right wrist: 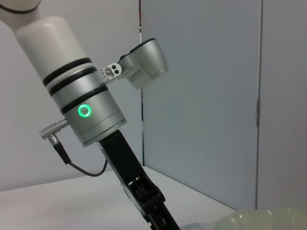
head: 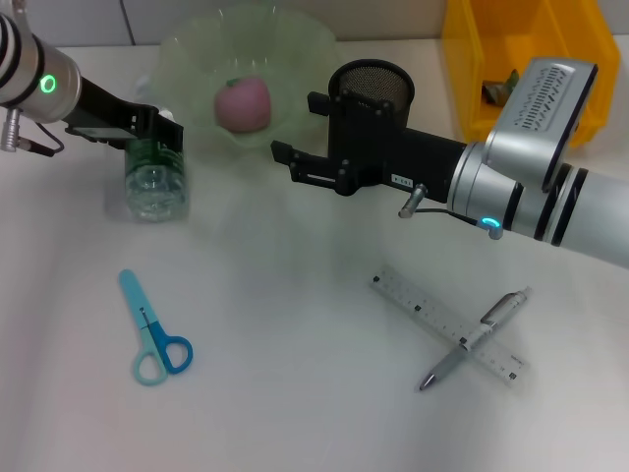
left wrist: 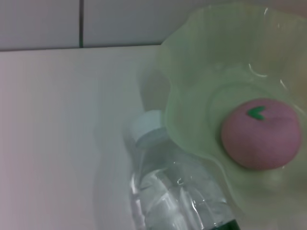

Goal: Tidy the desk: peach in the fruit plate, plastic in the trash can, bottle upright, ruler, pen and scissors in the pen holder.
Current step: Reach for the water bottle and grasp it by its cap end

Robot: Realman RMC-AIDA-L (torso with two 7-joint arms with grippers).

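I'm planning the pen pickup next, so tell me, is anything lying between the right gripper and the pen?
Nothing visible. The right gripper hangs above bare table in front of the pen holder. The pen lies nearer the robot, crossed on top of the ruler, with open table between.

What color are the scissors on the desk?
The scissors are light blue with darker blue, clearest in the head view.

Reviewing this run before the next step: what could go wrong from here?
1. The left gripper is at the bottle, which sits close beside the fruit plate. Moving the bottle could nudge the plate and shift the peach.
2. The pen lies across the ruler; picking either may drag the other.
3. The right gripper hovers by the pen holder and could knock it.
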